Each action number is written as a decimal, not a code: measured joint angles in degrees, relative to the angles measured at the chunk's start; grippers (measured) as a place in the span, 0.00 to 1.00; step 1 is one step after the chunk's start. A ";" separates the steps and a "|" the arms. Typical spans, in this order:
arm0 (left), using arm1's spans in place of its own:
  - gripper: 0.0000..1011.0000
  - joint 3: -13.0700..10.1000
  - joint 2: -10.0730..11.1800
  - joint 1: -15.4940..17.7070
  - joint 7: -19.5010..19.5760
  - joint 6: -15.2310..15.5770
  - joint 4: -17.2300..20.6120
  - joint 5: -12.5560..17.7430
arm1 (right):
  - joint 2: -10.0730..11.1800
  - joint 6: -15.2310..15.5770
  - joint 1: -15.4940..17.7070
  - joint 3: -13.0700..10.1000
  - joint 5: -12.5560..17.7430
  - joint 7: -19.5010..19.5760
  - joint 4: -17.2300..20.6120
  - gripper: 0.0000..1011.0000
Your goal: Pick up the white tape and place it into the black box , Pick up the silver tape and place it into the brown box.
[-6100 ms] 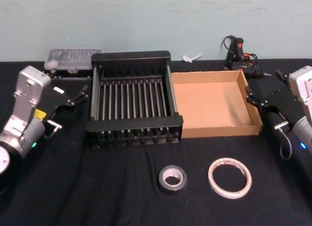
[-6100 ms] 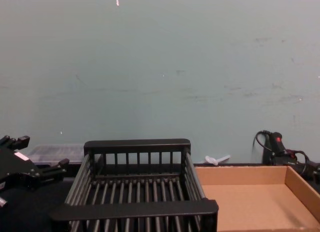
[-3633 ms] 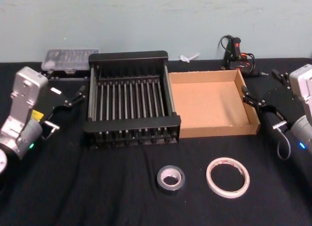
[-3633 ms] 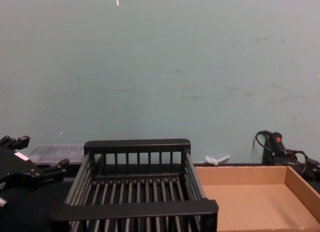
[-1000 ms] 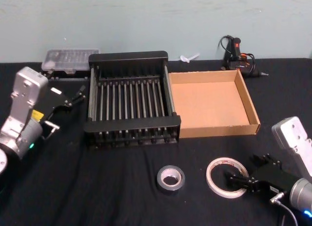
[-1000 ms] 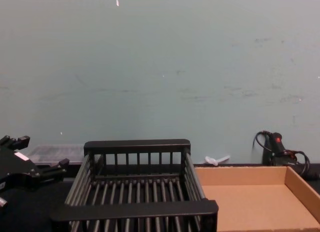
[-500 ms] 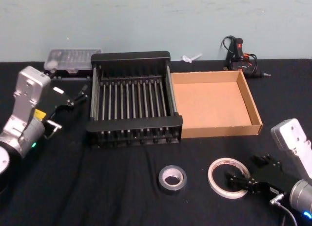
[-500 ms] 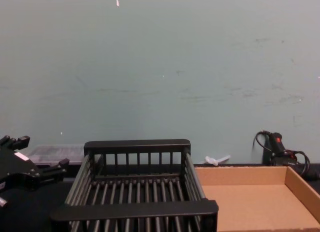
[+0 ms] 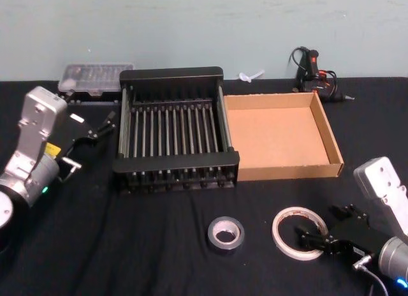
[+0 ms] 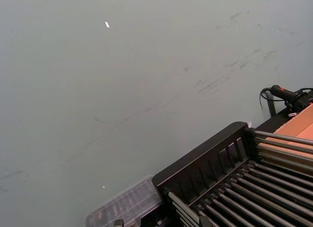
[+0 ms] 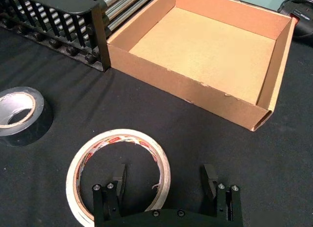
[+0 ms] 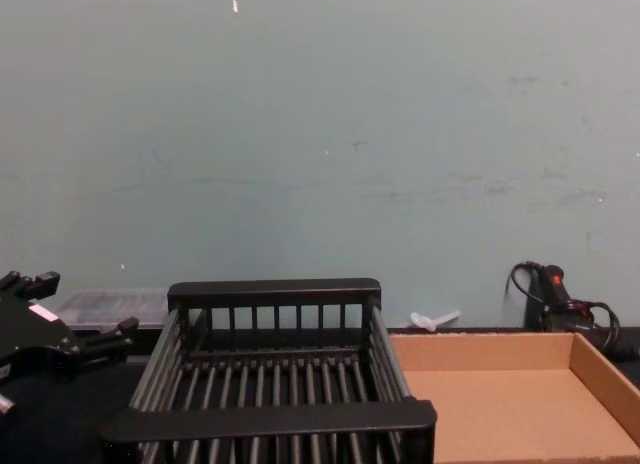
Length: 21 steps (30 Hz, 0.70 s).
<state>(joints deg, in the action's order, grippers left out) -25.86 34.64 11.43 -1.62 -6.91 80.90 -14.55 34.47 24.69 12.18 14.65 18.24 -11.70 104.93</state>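
Note:
The white tape (image 9: pixel 301 233) lies flat on the black cloth at the front right. My right gripper (image 9: pixel 325 227) is low over its right side and open. In the right wrist view one finger (image 11: pixel 120 179) sits inside the white tape (image 11: pixel 117 139) ring and the other finger (image 11: pixel 210 180) outside it. The silver tape (image 9: pixel 225 235) lies left of the white roll, also seen as the silver tape (image 11: pixel 19 117). Behind them stand the black box (image 9: pixel 172 73) and, to its right, the brown box (image 9: pixel 287 171), both with nothing in them. My left gripper (image 9: pixel 95 128) is parked open left of the black box.
A clear plastic case (image 9: pixel 94 78) sits beside the black box at the back left. A power drill with a cable lies at the back right by the wall. A small white piece (image 9: pixel 250 75) rests behind the brown box.
My right gripper came from beside the brown box down to the white tape and is now holding still over it. The left arm has stayed put.

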 joint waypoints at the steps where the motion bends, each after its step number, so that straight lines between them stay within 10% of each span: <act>1: 0.99 0.00 0.00 0.00 0.00 0.00 0.00 0.00 | 0.01 -0.01 -0.01 0.00 0.01 0.01 0.01 0.99; 21: 0.99 0.00 0.00 0.00 0.00 0.00 0.00 0.00 | 0.13 -0.09 -0.03 0.09 0.15 0.10 0.06 0.99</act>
<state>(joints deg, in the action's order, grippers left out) -25.86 34.65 11.43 -1.62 -6.91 80.90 -14.55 34.61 24.60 12.15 14.74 18.39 -11.60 104.99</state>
